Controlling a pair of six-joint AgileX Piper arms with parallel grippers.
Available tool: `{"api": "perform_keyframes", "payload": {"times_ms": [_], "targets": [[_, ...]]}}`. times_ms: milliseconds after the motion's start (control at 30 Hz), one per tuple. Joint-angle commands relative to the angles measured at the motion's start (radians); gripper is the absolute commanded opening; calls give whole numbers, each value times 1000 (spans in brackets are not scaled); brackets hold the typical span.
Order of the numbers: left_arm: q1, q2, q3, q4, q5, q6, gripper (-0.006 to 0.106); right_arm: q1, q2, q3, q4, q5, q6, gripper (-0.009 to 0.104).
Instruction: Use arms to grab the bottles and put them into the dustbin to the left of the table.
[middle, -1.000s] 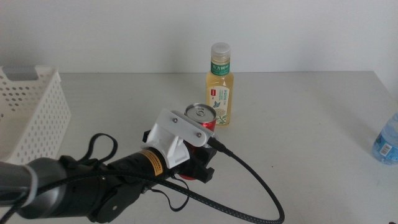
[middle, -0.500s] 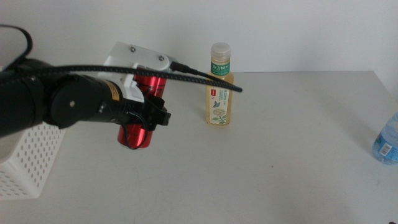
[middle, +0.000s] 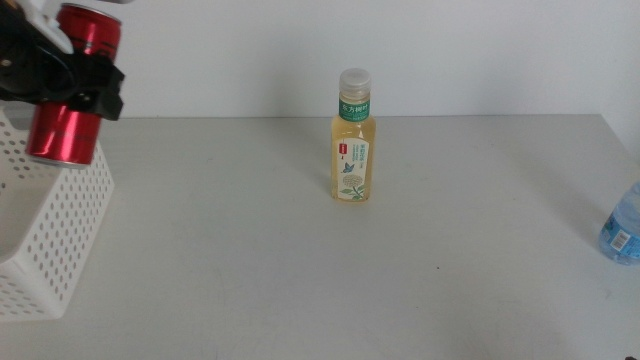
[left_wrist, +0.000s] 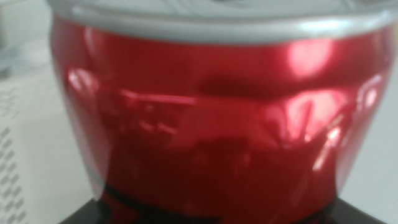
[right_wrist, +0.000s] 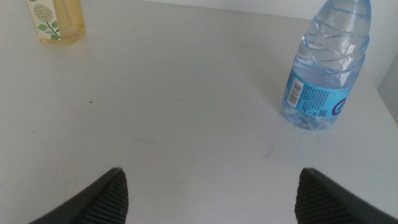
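Holding the red soda can (middle: 72, 95) clenched in the left end effector (middle: 85, 85), I have it at ten o'clock in the middle view, over the near wall of the dustbin (middle: 60, 225). I should carry it further inward before releasing, so it clears the rim. The right end effector (right_wrist: 208, 196) waits spread wide near the water bottle (right_wrist: 326, 68); the tea bottle (middle: 353, 140) stands mid-surface.
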Motion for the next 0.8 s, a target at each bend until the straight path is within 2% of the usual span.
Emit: {"api": "perform_keyframes", "payload": {"times_ms": [0, 200, 433, 600, 767], "targets": [[70, -16, -90, -30, 60, 47, 12, -5, -21, -2, -6, -65, -9, 82], [222, 64, -194, -42, 209, 127, 11, -5, -21, -2, -6, -65, -9, 82], [330, 139, -235, -39, 205, 137, 6, -5, -21, -2, -6, -65, -9, 82], [363, 191, -234, -45, 186, 157, 2, -5, -21, -2, -6, -65, -9, 82], [363, 249, -234, -9, 150, 157, -1, -5, -21, -2, -6, -65, -9, 82]]}}
